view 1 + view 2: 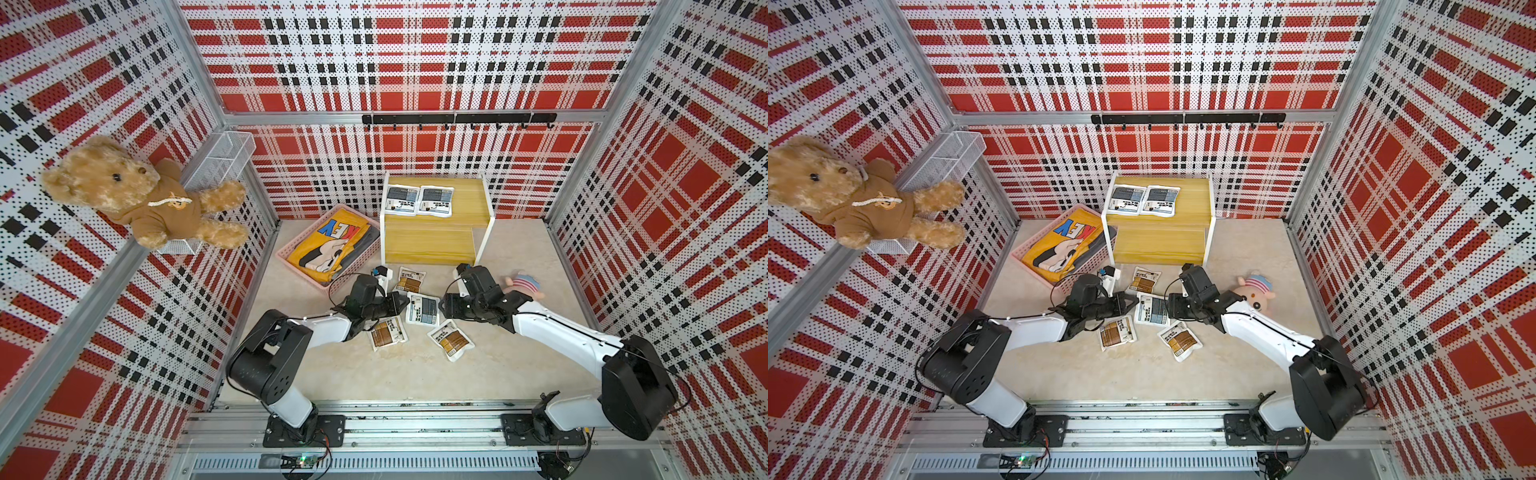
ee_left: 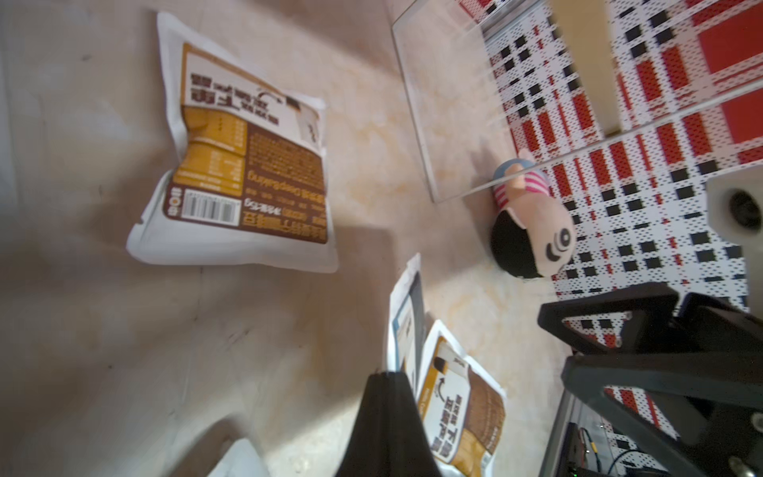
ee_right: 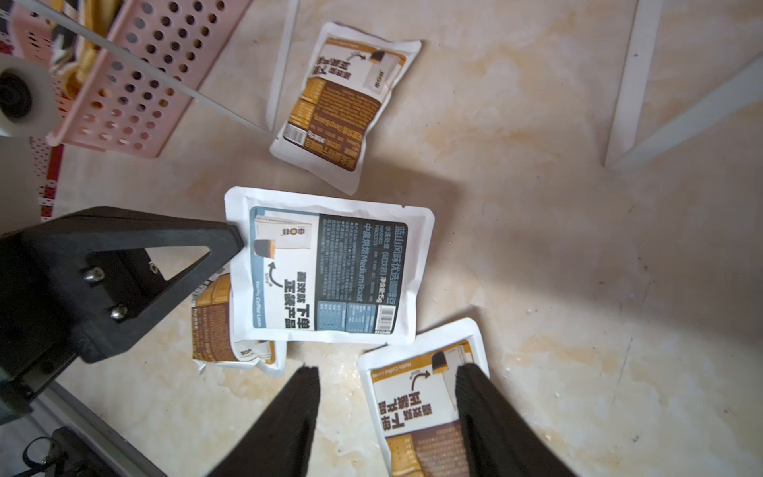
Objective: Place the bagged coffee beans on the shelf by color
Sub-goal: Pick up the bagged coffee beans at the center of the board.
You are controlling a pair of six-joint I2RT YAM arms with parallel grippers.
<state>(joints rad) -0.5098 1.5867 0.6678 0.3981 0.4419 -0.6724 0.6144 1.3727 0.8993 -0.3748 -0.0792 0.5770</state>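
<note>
Red, black and white plaid perforated walls around a beige marbled tabletop. Far centre: two-tier yellow wood-grain shelf with white frame, two grey-blue-panelled white pouches flat on its upper board, lower board bare. Nearer, on the tabletop: three brown-panelled white pouches, a third grey-blue pouch held up above them. Left gripper pinched together on that pouch's left edge. Right gripper spread apart above the near-right brown pouch, gripping nothing. Likely step: picking up the remaining grey-blue one. Next: carry far, lay beside the pair.

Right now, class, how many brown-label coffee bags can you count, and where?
3 brown-label bags, all on the tabletop: one nearest the shelf, one partly under the raised blue-label bag, one farthest from the shelf. None seems fully hidden.
</note>
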